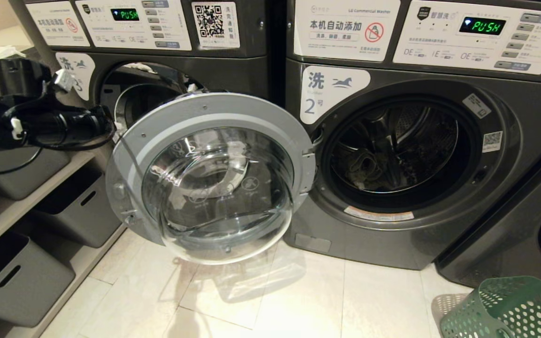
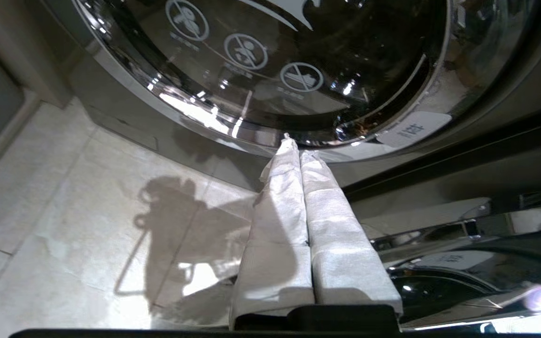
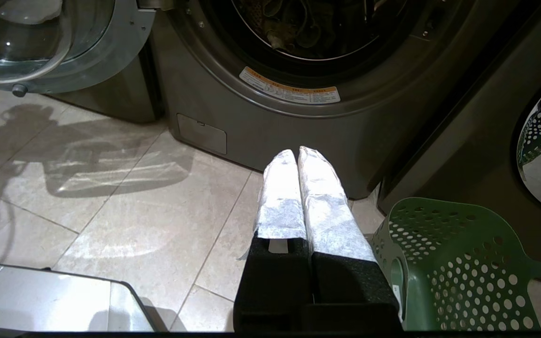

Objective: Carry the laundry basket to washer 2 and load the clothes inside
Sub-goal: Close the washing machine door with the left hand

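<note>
Washer 2 (image 1: 406, 155) stands with its door (image 1: 209, 178) swung wide left, clothes (image 1: 369, 166) in the drum, the laundry basket (image 1: 510, 310) near right on the floor — left gripper (image 2: 295, 145) and right gripper (image 3: 297, 152) both pressed together, empty.

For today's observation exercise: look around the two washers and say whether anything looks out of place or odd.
One thing: washer 2 has its door swung fully open, covering much of the neighbouring washer's front. Clothes already lie in its drum, and the laundry basket stands upright on the floor to the right. Nothing looks spilled or damaged.
</note>
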{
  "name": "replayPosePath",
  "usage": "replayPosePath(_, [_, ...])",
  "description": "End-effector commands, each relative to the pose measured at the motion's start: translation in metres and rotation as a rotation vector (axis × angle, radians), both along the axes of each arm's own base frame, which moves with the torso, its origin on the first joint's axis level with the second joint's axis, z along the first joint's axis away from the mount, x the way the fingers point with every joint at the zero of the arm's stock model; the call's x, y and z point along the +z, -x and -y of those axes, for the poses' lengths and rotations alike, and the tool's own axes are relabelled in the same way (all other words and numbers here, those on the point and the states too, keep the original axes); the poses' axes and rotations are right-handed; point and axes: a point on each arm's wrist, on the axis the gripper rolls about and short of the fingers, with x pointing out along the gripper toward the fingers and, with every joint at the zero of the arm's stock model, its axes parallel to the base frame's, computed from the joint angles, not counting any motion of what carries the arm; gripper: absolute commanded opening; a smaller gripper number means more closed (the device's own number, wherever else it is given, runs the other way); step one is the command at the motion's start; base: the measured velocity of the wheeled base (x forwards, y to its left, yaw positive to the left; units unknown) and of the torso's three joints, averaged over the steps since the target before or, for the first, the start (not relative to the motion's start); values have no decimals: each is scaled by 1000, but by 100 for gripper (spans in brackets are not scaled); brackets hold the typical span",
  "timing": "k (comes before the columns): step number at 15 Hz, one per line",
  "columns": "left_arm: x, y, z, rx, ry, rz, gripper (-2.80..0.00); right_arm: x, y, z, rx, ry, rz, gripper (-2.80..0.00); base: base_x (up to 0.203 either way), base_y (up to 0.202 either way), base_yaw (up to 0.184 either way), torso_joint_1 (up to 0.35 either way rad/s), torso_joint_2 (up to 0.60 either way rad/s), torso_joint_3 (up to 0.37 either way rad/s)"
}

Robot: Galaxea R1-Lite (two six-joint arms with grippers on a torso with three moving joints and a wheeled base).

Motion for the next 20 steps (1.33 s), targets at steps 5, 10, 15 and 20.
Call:
replayPosePath(5, [10, 15, 9, -60, 73, -49, -280, 0, 0, 0, 0, 3, 1, -280, 0, 0, 0, 0, 0, 0])
replayPosePath(10, [30, 46, 26, -132, 118, -105, -280, 0, 0, 0, 0, 3, 1, -280, 0, 0, 0, 0, 0, 0])
replayPosePath(15, [37, 76, 50, -230, 174, -211, -280, 0, 0, 0, 0, -2, 0, -280, 0, 0, 0, 0, 0, 0])
replayPosePath(20, [31, 117, 87, -347, 163, -264, -280, 0, 0, 0, -4, -13, -3, -280, 0, 0, 0, 0, 0, 0])
